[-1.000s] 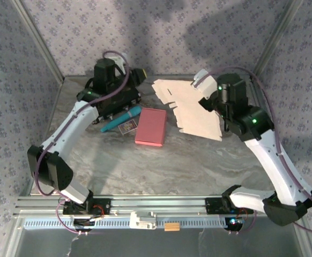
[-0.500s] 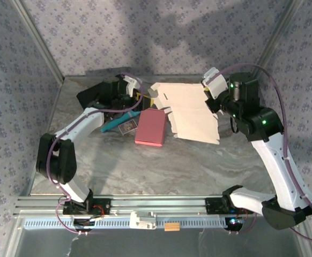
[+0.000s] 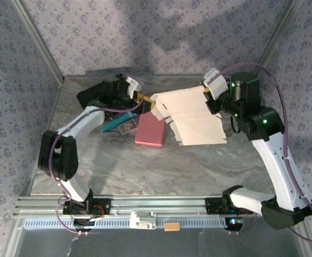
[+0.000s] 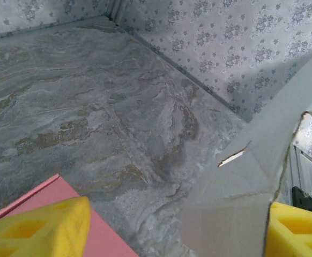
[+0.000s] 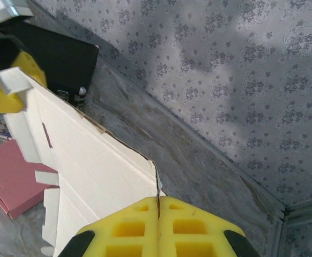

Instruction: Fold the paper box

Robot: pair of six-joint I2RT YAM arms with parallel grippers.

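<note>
Right claw [image 5: 157, 217] is clamped tight on the edge of the flat cardboard box [image 3: 191, 115], holding the sheet tilted up off the table [image 3: 161, 166]. Left claw [image 4: 166, 229] is spread wide, and the box's opposite corner flap sits between its pads, close to one of them, not pinched. I'd call this early days: getting a second hold before any creasing. Next the left needs to close squarely on that flap, just above the pink book [image 3: 150, 127]
</note>
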